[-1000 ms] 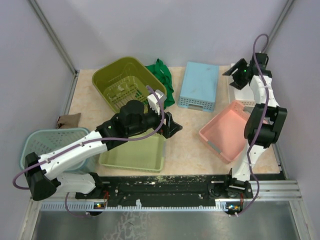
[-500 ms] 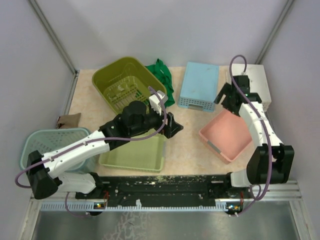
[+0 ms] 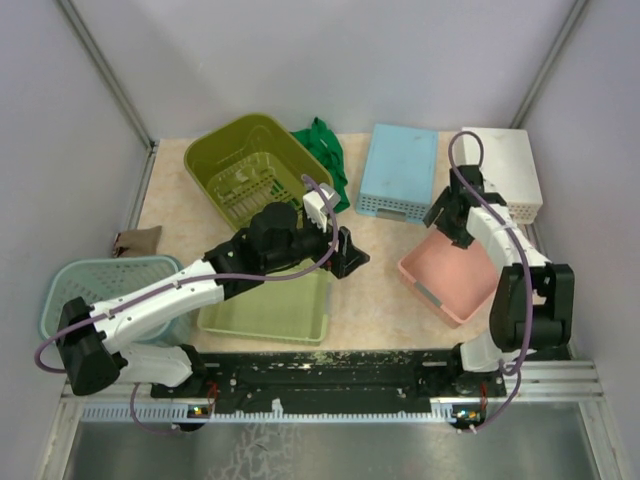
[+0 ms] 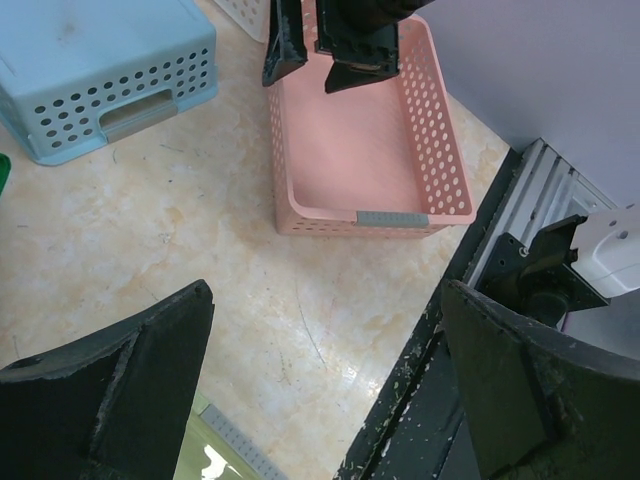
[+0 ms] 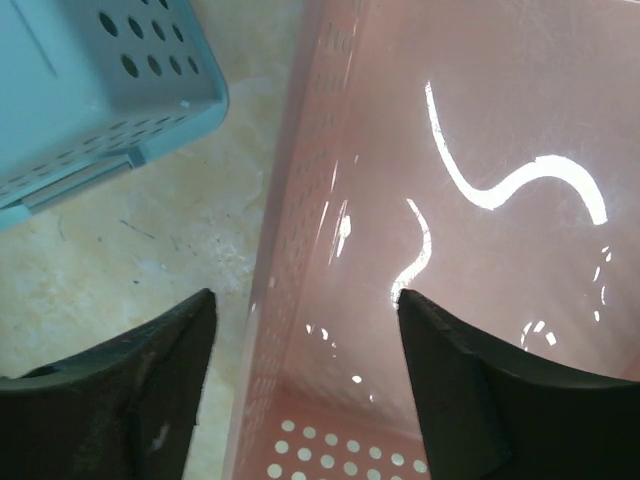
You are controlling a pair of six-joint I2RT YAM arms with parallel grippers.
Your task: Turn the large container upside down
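A large pink container (image 3: 458,278) sits upright on the right of the table, open side up and empty (image 4: 350,150). My right gripper (image 3: 446,214) is open at its far-left corner. In the right wrist view it (image 5: 303,300) straddles the perforated pink wall (image 5: 290,250), with one finger over the table and the other over the inside. My left gripper (image 3: 348,255) hovers open and empty over bare table (image 4: 325,295), left of the pink container. From the left wrist view the right gripper's fingers (image 4: 335,50) show above the pink rim.
A blue container (image 3: 400,170) and a white one (image 3: 505,170) lie upside down at the back. An olive basket (image 3: 250,165) with a green cloth (image 3: 322,150) stands back left. A light green tray (image 3: 270,310) lies under the left arm, with a teal basket (image 3: 90,290) at the left edge.
My right arm swung down from above the white container at the back right to the pink container's far-left rim. The left arm shifted only slightly.
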